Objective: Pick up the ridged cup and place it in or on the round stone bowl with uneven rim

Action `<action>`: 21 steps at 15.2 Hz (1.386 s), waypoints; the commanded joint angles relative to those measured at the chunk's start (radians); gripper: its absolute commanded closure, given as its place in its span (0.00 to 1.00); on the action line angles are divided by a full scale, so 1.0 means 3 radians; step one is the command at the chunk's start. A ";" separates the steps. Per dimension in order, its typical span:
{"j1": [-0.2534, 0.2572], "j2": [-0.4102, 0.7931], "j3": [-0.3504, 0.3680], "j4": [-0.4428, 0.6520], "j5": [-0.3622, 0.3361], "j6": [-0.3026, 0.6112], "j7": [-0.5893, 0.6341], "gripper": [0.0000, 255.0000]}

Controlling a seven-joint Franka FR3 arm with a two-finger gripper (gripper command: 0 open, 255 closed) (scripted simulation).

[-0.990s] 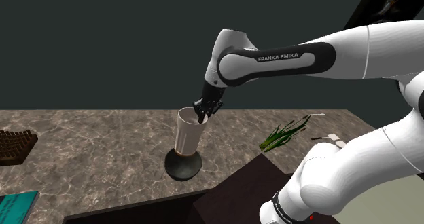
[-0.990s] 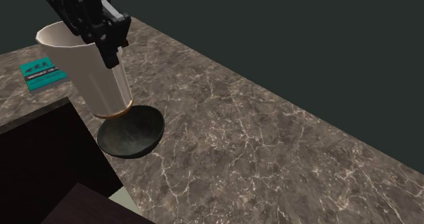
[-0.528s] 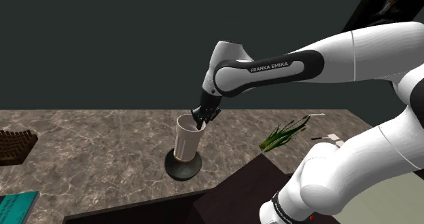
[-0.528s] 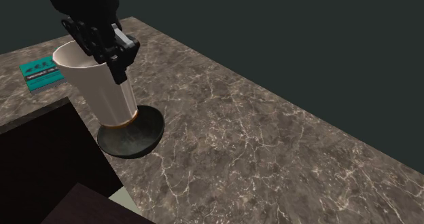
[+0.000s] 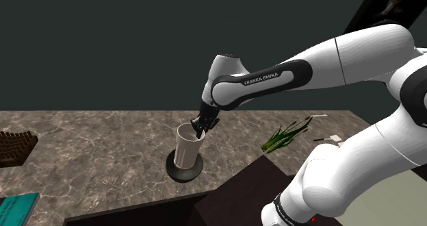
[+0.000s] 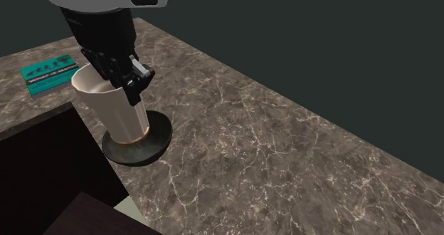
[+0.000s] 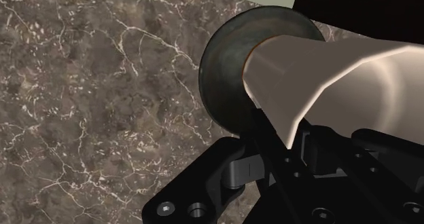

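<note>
In the shoulder view a brown ridged object lies at the left edge of the marble counter, and a teal book lies nearer the camera, below it. Well apart to the right, near the counter's middle, sits the dark bowl. The cup, pale and tapering to a narrow foot, stands upright with its foot down in the bowl's middle; whether it rests there or hangs just clear I cannot tell. The gripper comes down on the cup's rim on the side toward that view's right, closed on the wall with one finger inside and one outside. From it the arm runs up and right. Farther right some greens lie on the counter, and the stand is at lower right. In the second exterior view the book is at upper left and the stand at lower left. Next comes the cup, a brownish band round its foot, set over the bowl, with the gripper pinching its rim; bare counter stretches right. In the wrist view the gripper clasps the faceted cup, a finger pressed along its outer wall, the bowl beyond its foot on the counter
</note>
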 commanded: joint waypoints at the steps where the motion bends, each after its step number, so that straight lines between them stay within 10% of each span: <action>1: 0.0006 0.0059 0.0004 -0.0043 0.0014 0.0107 -0.0012 1.00; 9: 0.0008 0.0089 0.0005 -0.0061 0.0020 0.0154 -0.0019 1.00; 10: 0.0008 0.0089 0.0005 -0.0060 0.0019 0.0154 -0.0019 0.00; 21: -0.0029 -0.0187 -0.0033 0.0145 -0.0042 -0.0330 0.0008 0.00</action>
